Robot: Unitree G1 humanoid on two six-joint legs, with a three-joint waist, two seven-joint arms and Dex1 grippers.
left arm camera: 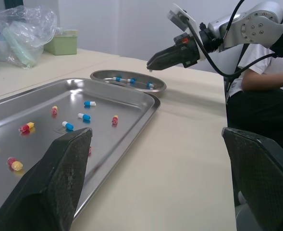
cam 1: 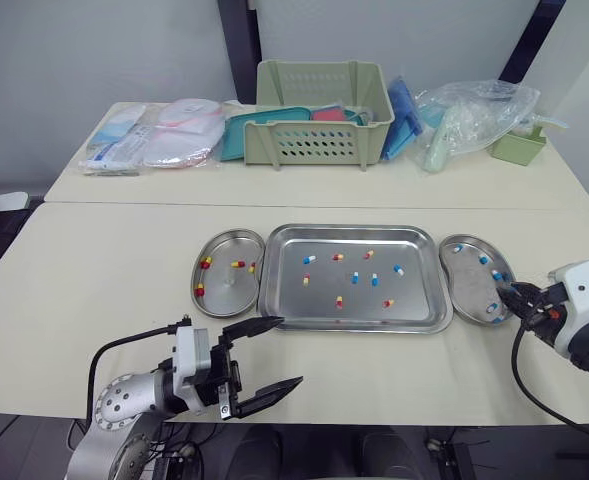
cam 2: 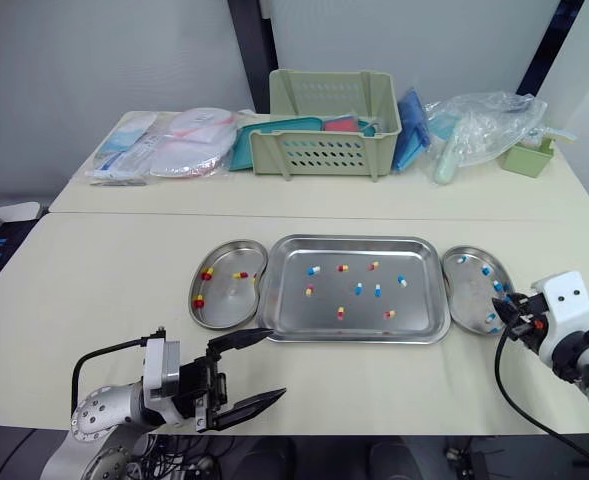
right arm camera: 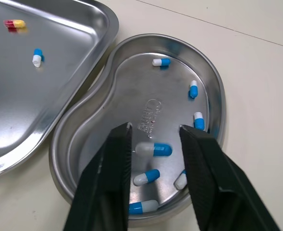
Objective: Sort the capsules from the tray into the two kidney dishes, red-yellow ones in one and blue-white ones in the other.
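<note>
Hovering over the near end of the right kidney dish (cam 1: 464, 285), right gripper (right arm camera: 154, 130) with matte black fingers parted, holding nothing; several glossy blue-white capsules (right arm camera: 153, 149) lying on that dish's smooth, bean-shaped steel floor, one just below the gap. Sitting just beside it, the shallow rectangular steel tray (cam 1: 349, 229), scattered with capsules of both colours; past that, the left kidney dish (cam 1: 224, 292) with a few red-yellow capsules (cam 1: 237, 264). Spread wide above the cream table (cam 1: 104, 280) near the tray's front-left corner, left gripper (cam 1: 289, 350), empty.

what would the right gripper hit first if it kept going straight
The right gripper would likely meet the blue-white capsule lying between its open fingers, then the right kidney dish floor; depth is unclear.
</note>
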